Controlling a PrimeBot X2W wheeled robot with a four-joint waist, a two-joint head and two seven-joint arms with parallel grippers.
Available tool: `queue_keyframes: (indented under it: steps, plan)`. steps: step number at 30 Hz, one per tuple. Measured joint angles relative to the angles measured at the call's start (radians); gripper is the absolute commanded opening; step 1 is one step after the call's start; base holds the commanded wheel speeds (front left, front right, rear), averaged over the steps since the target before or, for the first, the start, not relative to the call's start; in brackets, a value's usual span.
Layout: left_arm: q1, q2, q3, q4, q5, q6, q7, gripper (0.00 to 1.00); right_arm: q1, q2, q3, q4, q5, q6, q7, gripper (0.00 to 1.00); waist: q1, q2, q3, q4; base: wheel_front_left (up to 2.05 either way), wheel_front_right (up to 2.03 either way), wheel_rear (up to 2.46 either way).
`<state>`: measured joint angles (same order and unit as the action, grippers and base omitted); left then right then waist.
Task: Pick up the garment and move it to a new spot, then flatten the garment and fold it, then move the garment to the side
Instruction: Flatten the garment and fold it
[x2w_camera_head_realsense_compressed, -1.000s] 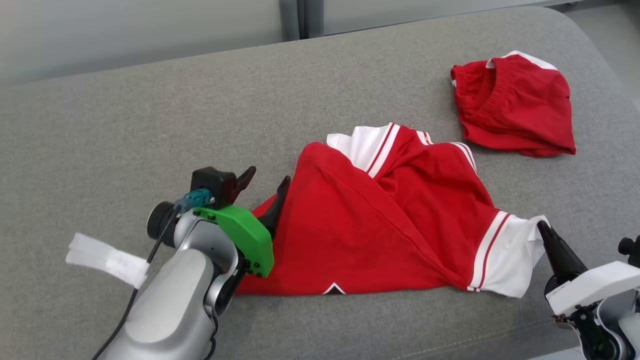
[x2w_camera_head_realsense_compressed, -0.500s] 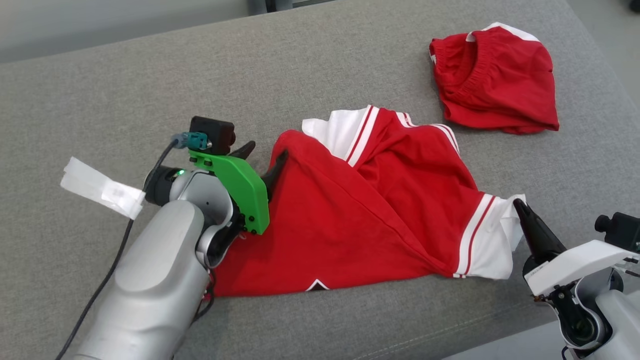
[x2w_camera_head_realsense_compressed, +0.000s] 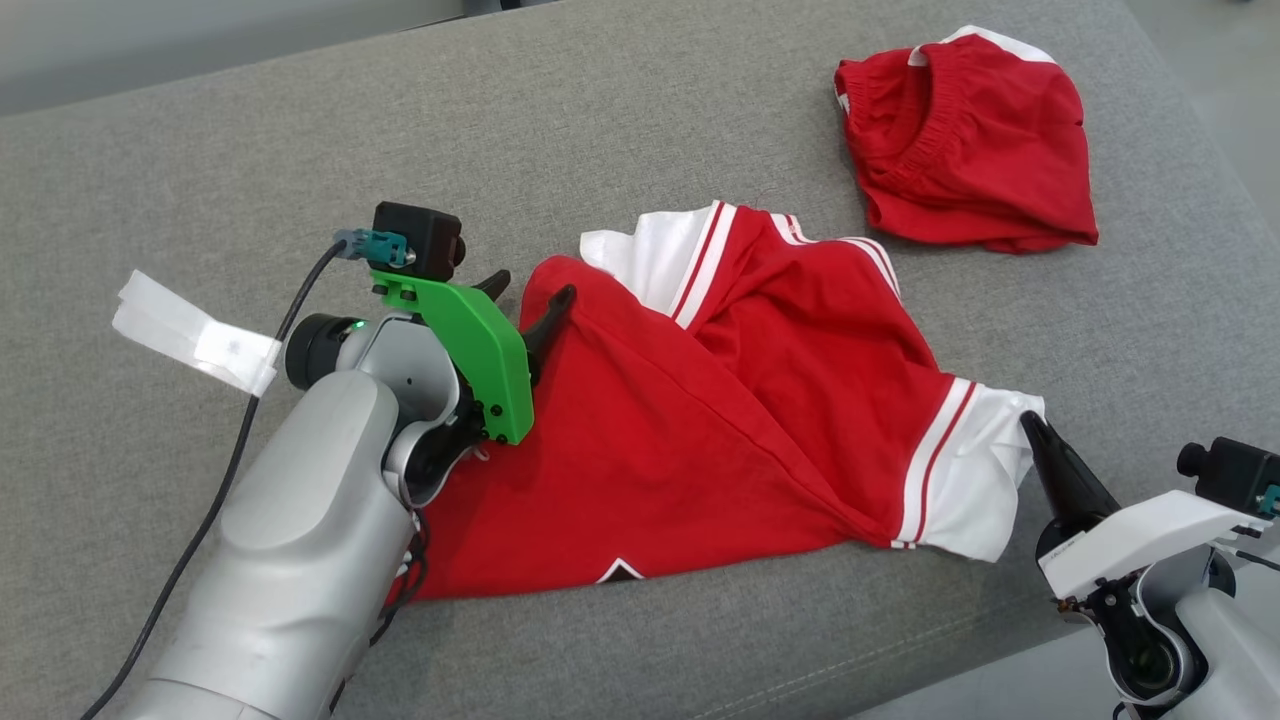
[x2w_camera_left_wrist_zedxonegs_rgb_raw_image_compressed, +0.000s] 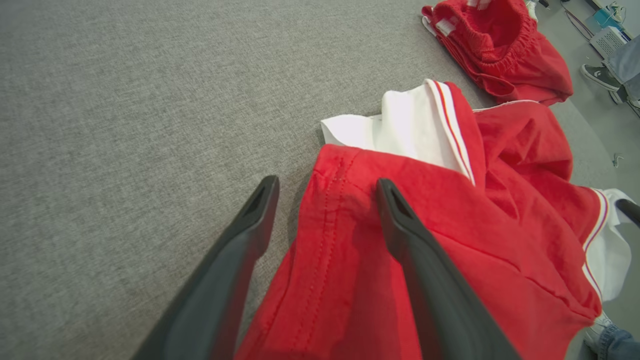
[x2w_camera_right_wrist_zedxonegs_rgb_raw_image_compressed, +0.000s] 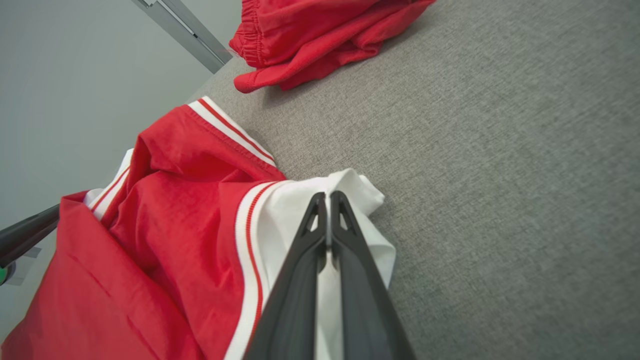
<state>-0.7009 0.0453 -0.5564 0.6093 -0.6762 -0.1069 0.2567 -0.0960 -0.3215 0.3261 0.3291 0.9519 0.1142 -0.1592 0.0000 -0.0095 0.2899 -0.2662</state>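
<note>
The garment (x2w_camera_head_realsense_compressed: 720, 400) is a red jersey with white, red-striped sleeves, lying crumpled on the grey cushion (x2w_camera_head_realsense_compressed: 650, 130). My left gripper (x2w_camera_head_realsense_compressed: 530, 288) is open at its upper left corner. One finger is over the red hem and the other over bare cushion. The left wrist view shows that red corner (x2w_camera_left_wrist_zedxonegs_rgb_raw_image_compressed: 345, 200) between the spread fingers of my left gripper (x2w_camera_left_wrist_zedxonegs_rgb_raw_image_compressed: 327, 182). My right gripper (x2w_camera_head_realsense_compressed: 1030, 420) is shut on the bunched white sleeve at the garment's right end. In the right wrist view the fingers of my right gripper (x2w_camera_right_wrist_zedxonegs_rgb_raw_image_compressed: 328, 195) pinch the white cloth of the garment (x2w_camera_right_wrist_zedxonegs_rgb_raw_image_compressed: 175, 225).
Red shorts (x2w_camera_head_realsense_compressed: 965, 140) lie crumpled at the far right of the cushion, apart from the jersey. A white tape tag (x2w_camera_head_realsense_compressed: 190, 335) hangs on my left arm's cable. The cushion's front edge runs past my right arm. A person's shoe (x2w_camera_left_wrist_zedxonegs_rgb_raw_image_compressed: 600, 75) stands on the floor beyond.
The head camera has shifted, so the whole picture slid. My left gripper has moved forward along the garment's left edge to its upper corner, still open. The right gripper keeps its pinch on the sleeve.
</note>
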Motion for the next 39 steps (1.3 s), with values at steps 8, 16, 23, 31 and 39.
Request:
queue_keyframes:
  steps: [8,16,23,31,39]
  plan:
    - [-0.008,-0.003,0.016,0.036,-0.076,-0.008,0.008,1.00,-0.040,0.008,0.037,0.018,0.000,0.003,0.000,0.00,0.0000,0.0000,-0.005,-0.016,0.00,0.00,0.00]
    - [-0.024,-0.005,0.016,0.061,-0.122,-0.009,0.017,1.00,-0.042,0.007,0.042,0.038,0.000,0.009,-0.006,0.00,0.0000,0.0000,0.004,-0.036,0.00,0.00,0.00]
    - [-0.039,-0.007,-0.001,0.070,-0.140,-0.016,0.034,0.35,-0.044,0.007,0.043,0.057,0.001,0.009,-0.016,0.00,0.0000,0.0000,0.008,-0.039,0.00,0.00,0.00]
    - [-0.062,-0.010,-0.043,0.061,-0.158,-0.017,0.033,0.00,-0.049,0.006,0.035,0.071,0.008,0.009,-0.035,0.00,0.0000,0.0000,0.004,-0.017,0.00,0.00,0.00]
    - [-0.064,-0.013,0.015,-0.039,-0.264,-0.017,-0.074,0.00,-0.107,0.000,0.020,-0.008,0.011,0.009,-0.069,0.00,0.0000,0.0000,-0.011,0.019,0.00,0.00,0.00]
